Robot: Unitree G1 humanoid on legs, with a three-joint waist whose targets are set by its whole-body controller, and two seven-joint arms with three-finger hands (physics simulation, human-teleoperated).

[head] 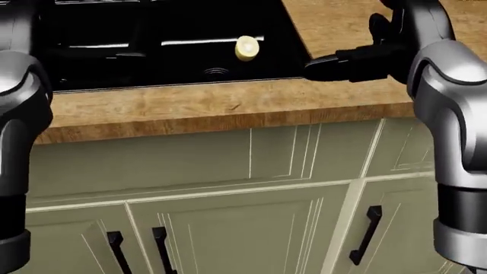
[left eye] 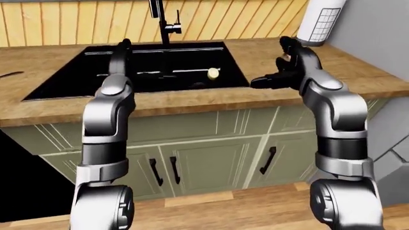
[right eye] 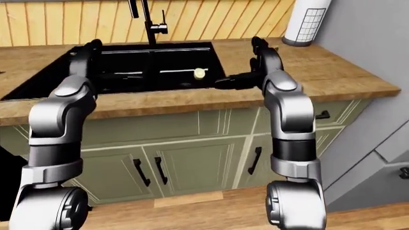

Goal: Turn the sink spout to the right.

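The black sink spout (left eye: 158, 19) stands upright at the far edge of the sink (left eye: 57, 81), up and left of the right hand (left eye: 272, 80). That hand hangs empty with fingers extended over the sink's right rim; the left hand (left eye: 121, 48), nearer the spout, is empty too.

we see a wooden bench (left eye: 192, 98) w/ green cabinet doors (left eye: 211, 163) below, black handles (left eye: 267, 160), a pale round item (left eye: 213, 73) in the basin, paper towel roll (left eye: 318, 21) top right.

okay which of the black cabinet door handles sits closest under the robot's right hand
The lone handle right of the door pair, below the right hand. The paired handles sit side by side farther left, under the sink.
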